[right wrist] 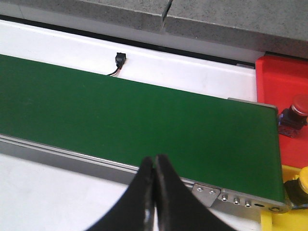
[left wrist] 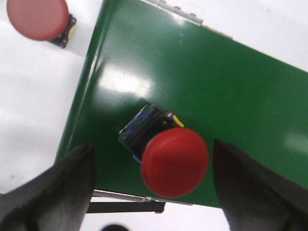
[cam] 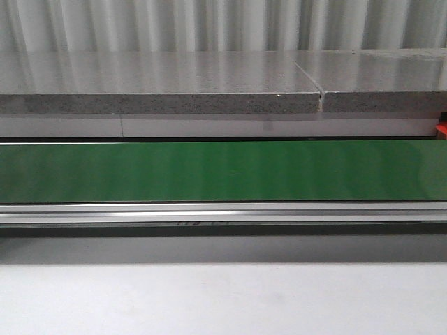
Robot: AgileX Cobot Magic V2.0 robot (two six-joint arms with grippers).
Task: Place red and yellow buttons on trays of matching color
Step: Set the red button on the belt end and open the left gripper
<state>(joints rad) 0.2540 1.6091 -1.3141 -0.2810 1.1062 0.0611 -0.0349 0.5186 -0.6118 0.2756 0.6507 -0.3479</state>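
Note:
In the left wrist view a red button [left wrist: 174, 162] with a black base lies tilted on the green belt [left wrist: 202, 82], near its end. My left gripper [left wrist: 151, 144] is open, with one finger on each side of this button and neither touching it. A second red button [left wrist: 37, 18] lies on the white table beyond the belt. My right gripper [right wrist: 154, 159] is shut and empty over the belt's near rail. The red tray [right wrist: 274, 77] holds a red button [right wrist: 294, 113]. The yellow tray [right wrist: 272, 222] holds a yellow button [right wrist: 297, 186].
The front view shows only the green belt [cam: 223, 171], its metal rail [cam: 223, 213], a grey stone slab [cam: 160, 87] behind, and a red tray corner [cam: 441, 130]. No gripper shows there. A small black connector [right wrist: 119, 59] sits behind the belt.

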